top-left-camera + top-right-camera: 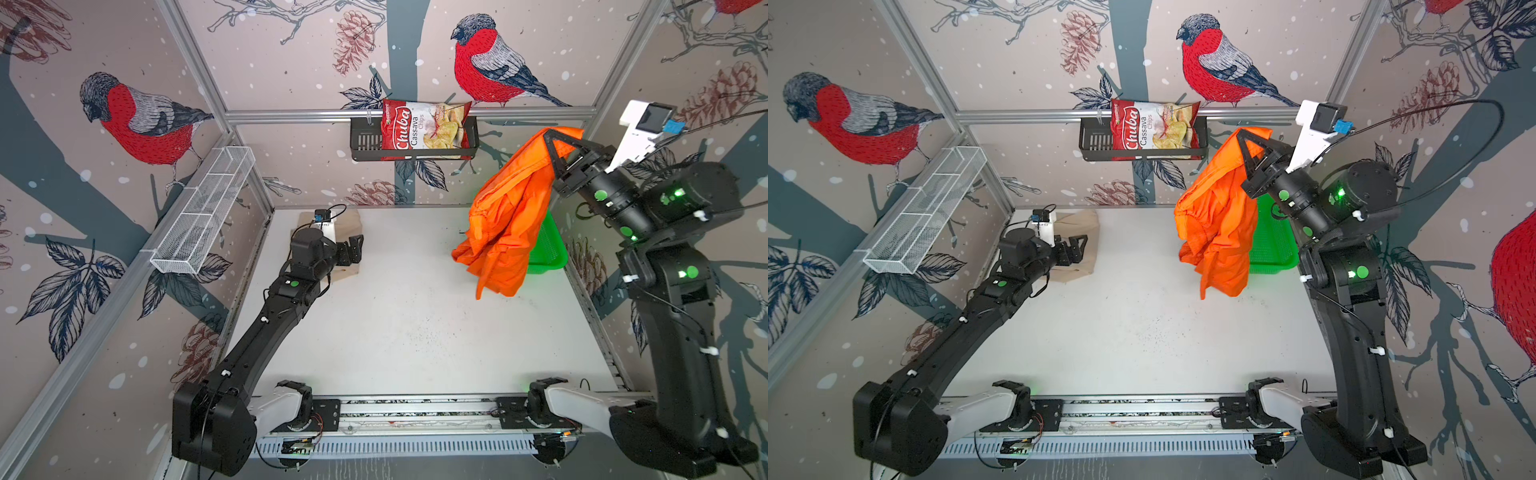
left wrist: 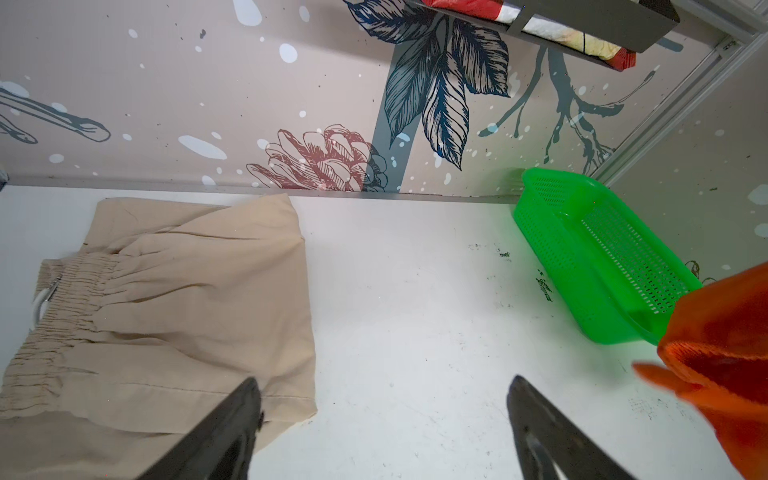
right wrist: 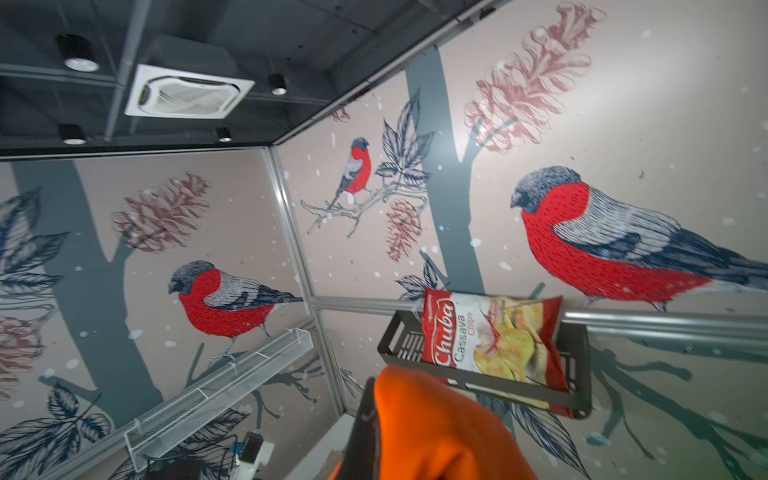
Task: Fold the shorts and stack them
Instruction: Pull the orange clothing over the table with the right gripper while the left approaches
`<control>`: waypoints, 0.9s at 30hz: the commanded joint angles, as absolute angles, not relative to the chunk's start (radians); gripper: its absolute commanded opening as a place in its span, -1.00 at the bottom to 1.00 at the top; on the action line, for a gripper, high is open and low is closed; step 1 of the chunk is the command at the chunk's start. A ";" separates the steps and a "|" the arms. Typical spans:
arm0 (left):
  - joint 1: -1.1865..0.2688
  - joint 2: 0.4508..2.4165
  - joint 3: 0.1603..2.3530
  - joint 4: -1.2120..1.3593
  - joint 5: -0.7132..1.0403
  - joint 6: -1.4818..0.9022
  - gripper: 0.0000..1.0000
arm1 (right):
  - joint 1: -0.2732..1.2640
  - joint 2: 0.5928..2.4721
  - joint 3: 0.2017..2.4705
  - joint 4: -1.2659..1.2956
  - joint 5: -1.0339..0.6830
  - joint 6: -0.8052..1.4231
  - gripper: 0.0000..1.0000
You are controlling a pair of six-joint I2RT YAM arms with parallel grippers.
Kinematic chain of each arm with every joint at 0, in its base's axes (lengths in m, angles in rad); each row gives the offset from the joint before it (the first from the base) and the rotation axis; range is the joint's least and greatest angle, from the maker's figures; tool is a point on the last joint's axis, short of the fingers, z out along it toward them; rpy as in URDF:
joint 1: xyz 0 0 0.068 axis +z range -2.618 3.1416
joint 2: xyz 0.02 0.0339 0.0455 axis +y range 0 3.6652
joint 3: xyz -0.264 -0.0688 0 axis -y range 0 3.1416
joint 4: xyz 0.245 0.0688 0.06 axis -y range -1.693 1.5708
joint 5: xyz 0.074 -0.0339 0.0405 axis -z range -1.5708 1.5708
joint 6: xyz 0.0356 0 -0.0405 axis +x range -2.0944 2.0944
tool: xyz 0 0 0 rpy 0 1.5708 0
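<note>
Jaws: right gripper (image 1: 547,135) is clamping orange shorts (image 1: 507,216) aloft, 1 o'clock; left gripper (image 2: 385,379) is gaping, empty. Beige shorts (image 2: 187,291), 11 o'clock, are looking folded; orange pr is awaiting fold + stack.

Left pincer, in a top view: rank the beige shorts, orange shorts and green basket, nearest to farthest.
1. Beige shorts, back left, partly under the left pincer.
2. Orange shorts, hanging from the right pincer.
3. Green basket, behind them, far right.
</note>
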State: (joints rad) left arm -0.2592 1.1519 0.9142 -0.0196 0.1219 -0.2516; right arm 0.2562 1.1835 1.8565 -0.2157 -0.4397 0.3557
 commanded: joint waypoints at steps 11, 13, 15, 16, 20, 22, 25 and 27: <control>-0.259 1.029 0.787 0.192 0.222 -0.091 0.67 | 0.451 1.236 1.850 -0.032 -0.607 0.401 -1.00; -0.259 1.006 0.758 0.232 0.332 -0.048 0.63 | 0.487 1.249 1.835 -0.055 -0.622 0.378 -1.00; -0.259 0.987 0.729 0.274 0.423 -0.030 0.61 | 0.509 1.281 1.794 -0.060 -0.646 0.367 -1.00; -0.260 0.980 0.713 0.296 0.468 -0.023 0.59 | 0.519 1.290 1.762 -0.060 -0.655 0.362 -1.00; -0.263 0.969 0.661 0.354 0.624 0.004 0.54 | 0.535 1.309 1.625 -0.044 -0.644 0.331 -1.00; -0.274 0.969 0.636 0.363 0.668 0.027 0.52 | 0.540 1.313 1.566 -0.016 -0.653 0.333 -1.00; -0.334 0.961 0.607 0.344 0.675 0.088 0.53 | 0.555 1.318 1.509 0.017 -0.629 0.352 -1.00; -0.391 0.954 0.597 0.334 0.651 0.116 0.55 | 0.569 1.319 1.484 0.028 -0.602 0.356 -1.00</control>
State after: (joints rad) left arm -0.3500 0.9642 0.6067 0.2939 0.6090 0.0425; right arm 0.5564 1.3216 1.5021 -0.0902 -0.6296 0.3592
